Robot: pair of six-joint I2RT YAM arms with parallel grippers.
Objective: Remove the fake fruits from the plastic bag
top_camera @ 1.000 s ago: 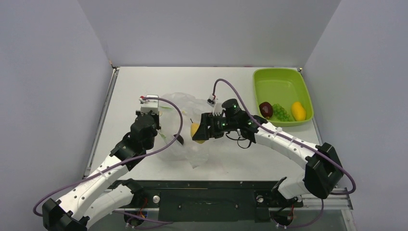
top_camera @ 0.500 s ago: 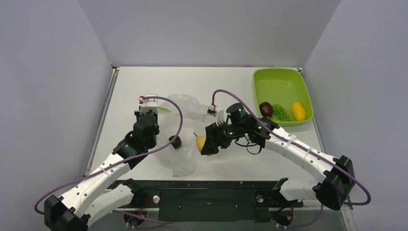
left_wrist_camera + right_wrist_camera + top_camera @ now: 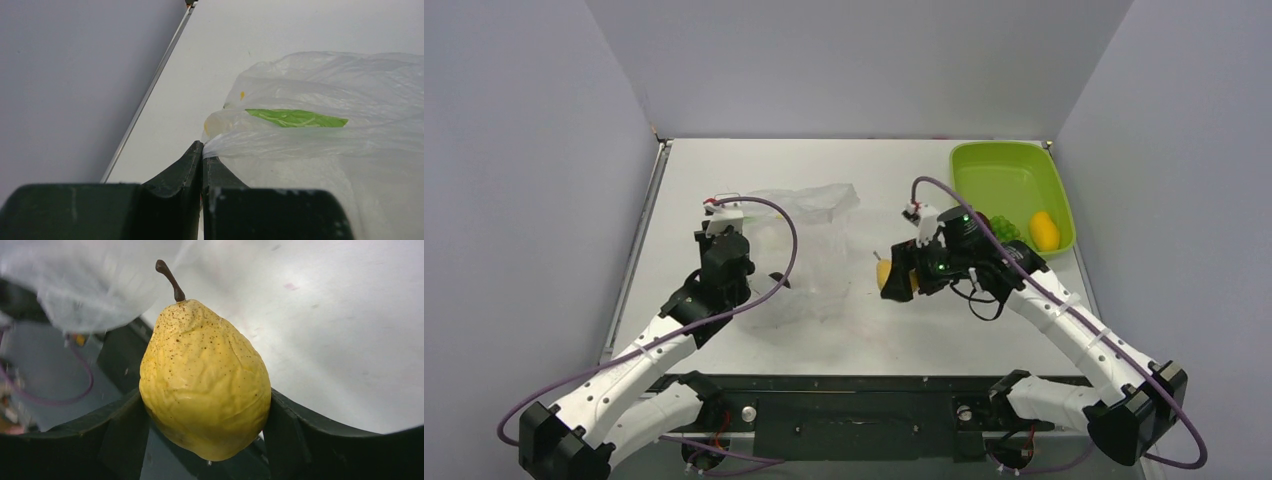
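The left tool (image 3: 202,156) is clamped tight on the rim of the bag (image 3: 809,255) mid-desk, probably to prop its mouth open. The right tool (image 3: 892,277) grips a yellow pear (image 3: 205,382) beside the bag, short of the tray (image 3: 984,175) at the desk's far right corner.

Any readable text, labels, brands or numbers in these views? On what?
None can be read in any view.
The plastic bag carries only flower and leaf prints, no lettering.
The pear and the green tray show no markings.

Lab booth: bare grey walls (image 3: 854,60) enclose white table (image 3: 824,165).
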